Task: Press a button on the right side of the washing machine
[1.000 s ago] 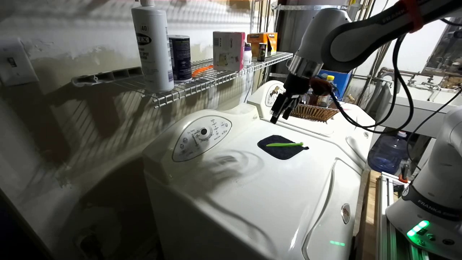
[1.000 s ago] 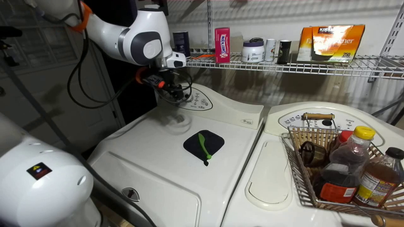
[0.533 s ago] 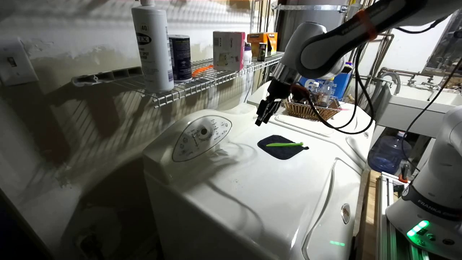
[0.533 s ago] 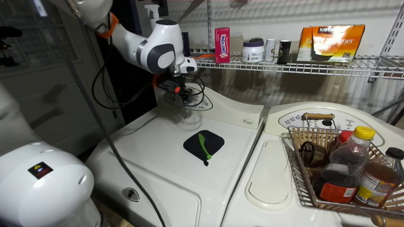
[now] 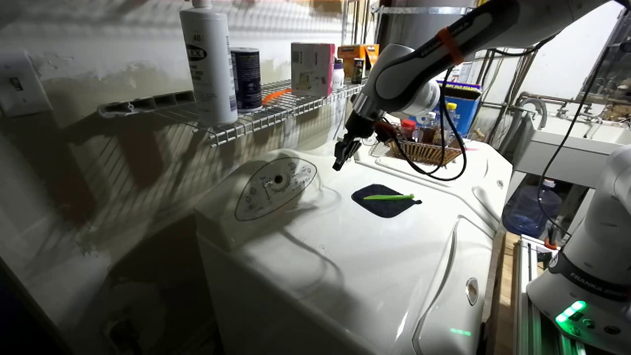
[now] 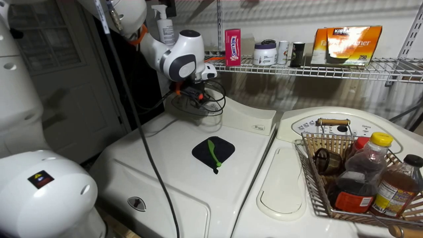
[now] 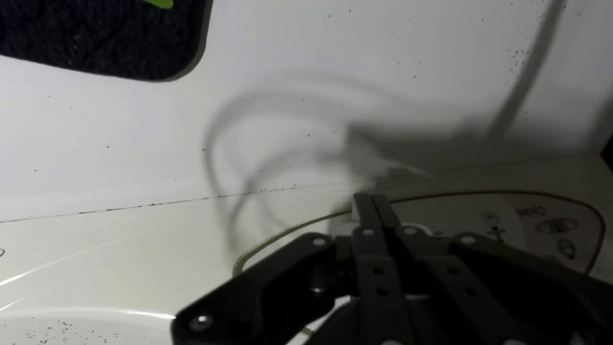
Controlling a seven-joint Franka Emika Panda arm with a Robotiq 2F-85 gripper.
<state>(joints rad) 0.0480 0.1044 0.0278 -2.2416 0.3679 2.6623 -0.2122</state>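
The washing machine (image 5: 365,261) is glossy white, with a sloping oval control panel (image 5: 259,199) that carries a round dial (image 5: 278,179). Single buttons are too small to make out, and in an exterior view my arm covers much of that panel (image 6: 216,111). My gripper (image 5: 339,162) points down in the air off the panel's right end, apart from it in that view. In the wrist view the two fingertips (image 7: 365,206) lie together with nothing between them, seen over the edge of the panel outline (image 7: 445,194), hiding part of the panel behind them.
A wire shelf (image 6: 257,69) with boxes and bottles runs along the wall above. A dark cloth (image 6: 224,145) with a green utensil (image 6: 212,150) lies on the machine's top. Beside it, another white appliance (image 6: 281,185) bears a wicker basket (image 6: 310,172) of bottles. Loose cables hang from the arm.
The gripper has gone from open to shut. My arm has moved leftward in one exterior picture and rightward in another, bringing the fingers toward the panel's right end.
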